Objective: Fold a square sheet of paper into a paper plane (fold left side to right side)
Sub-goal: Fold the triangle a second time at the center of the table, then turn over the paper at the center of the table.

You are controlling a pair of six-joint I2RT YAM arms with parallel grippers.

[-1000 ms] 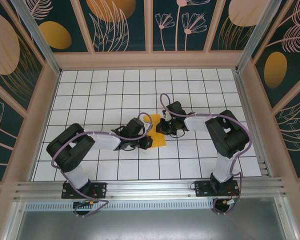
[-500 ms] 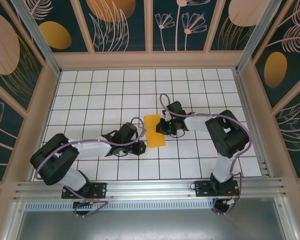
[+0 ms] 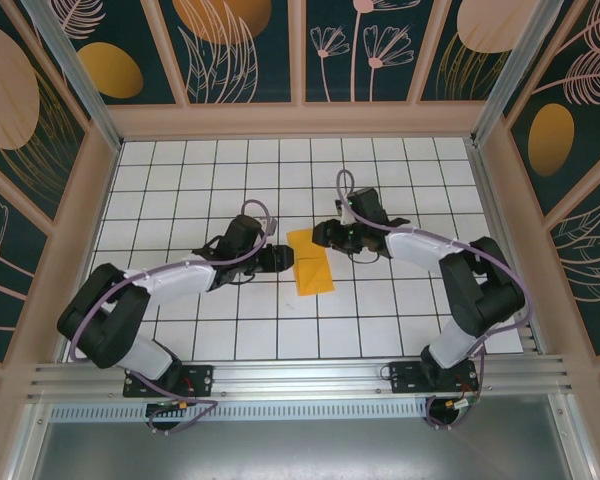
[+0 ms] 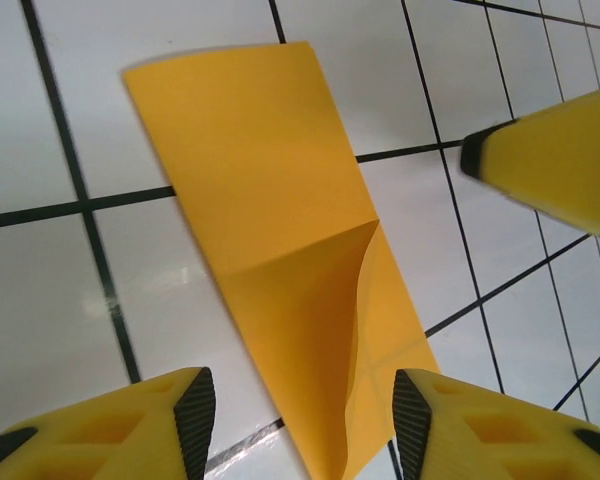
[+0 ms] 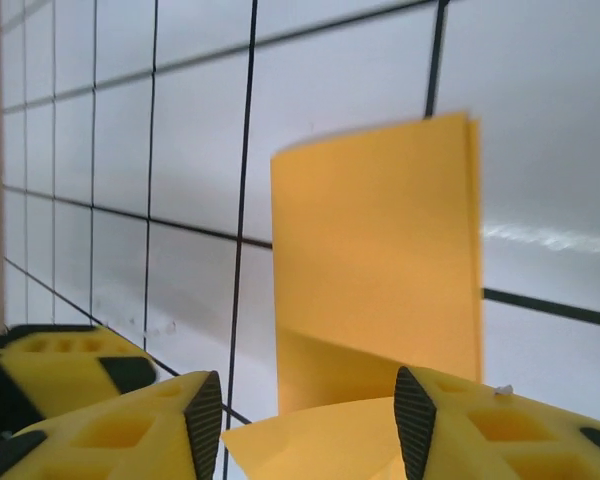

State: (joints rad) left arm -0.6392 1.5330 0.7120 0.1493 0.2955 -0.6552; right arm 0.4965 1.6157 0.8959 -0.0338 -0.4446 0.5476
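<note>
Top external view: the folded sheet of paper [image 3: 311, 271] is laid flat on the table [image 3: 180, 180], long axis near to far. It is flanked by the left gripper [image 3: 280, 259] just left and the right gripper [image 3: 323, 236] at its far end, both parted and empty.
</note>
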